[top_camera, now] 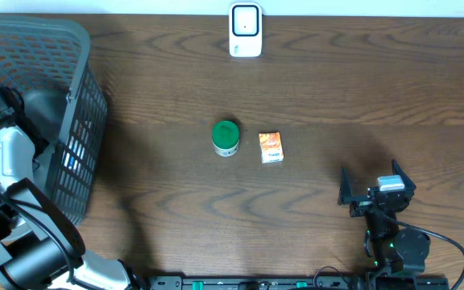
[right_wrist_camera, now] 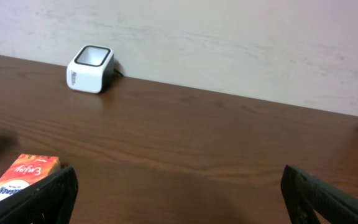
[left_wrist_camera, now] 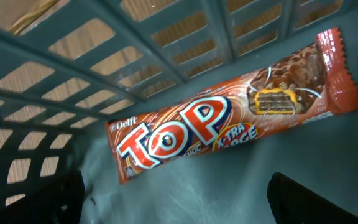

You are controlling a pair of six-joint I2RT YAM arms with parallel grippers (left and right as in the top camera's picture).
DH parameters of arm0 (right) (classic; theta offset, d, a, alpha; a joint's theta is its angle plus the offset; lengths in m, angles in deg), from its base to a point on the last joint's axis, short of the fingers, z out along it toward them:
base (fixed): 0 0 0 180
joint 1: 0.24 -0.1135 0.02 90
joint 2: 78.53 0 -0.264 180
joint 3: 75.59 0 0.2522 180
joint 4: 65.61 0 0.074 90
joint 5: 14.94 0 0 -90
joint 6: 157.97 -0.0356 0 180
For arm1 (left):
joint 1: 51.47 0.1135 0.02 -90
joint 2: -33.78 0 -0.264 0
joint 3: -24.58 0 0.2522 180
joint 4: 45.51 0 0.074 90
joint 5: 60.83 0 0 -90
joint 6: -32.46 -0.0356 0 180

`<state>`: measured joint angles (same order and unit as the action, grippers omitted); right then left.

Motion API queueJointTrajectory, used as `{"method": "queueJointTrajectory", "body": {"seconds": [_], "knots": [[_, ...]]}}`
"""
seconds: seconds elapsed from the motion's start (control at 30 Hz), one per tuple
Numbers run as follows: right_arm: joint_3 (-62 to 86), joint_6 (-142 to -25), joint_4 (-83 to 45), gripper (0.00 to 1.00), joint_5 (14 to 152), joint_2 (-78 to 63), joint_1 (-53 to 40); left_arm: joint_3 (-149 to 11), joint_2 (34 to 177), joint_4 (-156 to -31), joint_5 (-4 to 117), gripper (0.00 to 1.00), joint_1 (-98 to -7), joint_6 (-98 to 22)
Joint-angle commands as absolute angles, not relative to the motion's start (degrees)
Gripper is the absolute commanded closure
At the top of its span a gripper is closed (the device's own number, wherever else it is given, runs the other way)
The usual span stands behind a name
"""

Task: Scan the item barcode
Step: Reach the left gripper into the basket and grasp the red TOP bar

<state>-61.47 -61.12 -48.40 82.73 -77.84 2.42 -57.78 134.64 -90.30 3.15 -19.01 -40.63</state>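
near the front edge of the table (top_camera: pixel 176 201), toward its right corner, the right gripper (top_camera: pixel 374 185) sits with its two fingers spread wide and nothing held – in the right wrist view only bare wood shows in the gap. along the left edge, running back to the far left corner, stands a grey lattice basket (top_camera: pixel 47 36), and the left arm reaches over its rim and down inside. the left wrist view shows the left gripper (left_wrist_camera: pixel 176 205) with its fingers (left_wrist_camera: pixel 36 199) far apart at the lower corners of the frame, gripping nothing. just beyond them a chocolate bar (left_wrist_camera: pixel 229 130) in a red-brown wrapper marked "top" lies flat on the basket floor, close beside the lattice wall; whether it touches the wall i cannot tell. at the middle of the table a green-lidded jar (top_camera: pixel 226 138) stands upright, and just beside it, on the side toward the right edge, a small orange box (top_camera: pixel 271 147) lies flat – a narrow strip of wood shows between the two. at the middle of the far edge, well apart from both, the white scanner (top_camera: pixel 246 30) stands upright.
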Motion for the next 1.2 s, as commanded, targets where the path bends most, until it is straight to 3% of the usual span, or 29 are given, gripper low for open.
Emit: {"method": "queueJointTrajectory", "body": {"seconds": [0.0, 0.23, 0.8, 0.87, 1.03, 1.1, 1.17], "knots": [[-61.5, -61.7, -48.2, 0.01, 82.4, -78.1, 1.9, -57.9, 136.3, -89.2, 3.2, 0.11, -19.0, -45.6], [-61.5, -61.7, -48.2, 0.01, 82.4, -78.1, 1.9, -57.9, 138.1, -84.2, 3.0, 0.11, -18.7, -59.4], [-61.5, -61.7, -48.2, 0.01, 82.4, -78.1, 1.9, -57.7, 146.4, -83.6, 10.0, 0.11, -15.0, -59.9], [-61.5, -61.7, -48.2, 0.01, 82.4, -78.1, 1.9, -57.7, 147.1, -83.7, 10.8, 0.24, -15.0, -59.9], [-61.5, -61.7, -48.2, 0.01, 82.4, -78.1, 1.9, -57.7, 148.6, -84.1, 14.3, 0.78, -15.0, -59.9], [-61.5, -61.7, -48.2, 0.01, 82.4, -78.1, 1.9, -57.7, 149.1, -84.2, 15.3, 0.81, -15.0, -59.8], [-61.5, -61.7, -48.2, 0.01, 82.4, -78.1, 1.9, -57.7, 149.2, -84.2, 15.3, 0.92, -15.0, -59.2]]}}
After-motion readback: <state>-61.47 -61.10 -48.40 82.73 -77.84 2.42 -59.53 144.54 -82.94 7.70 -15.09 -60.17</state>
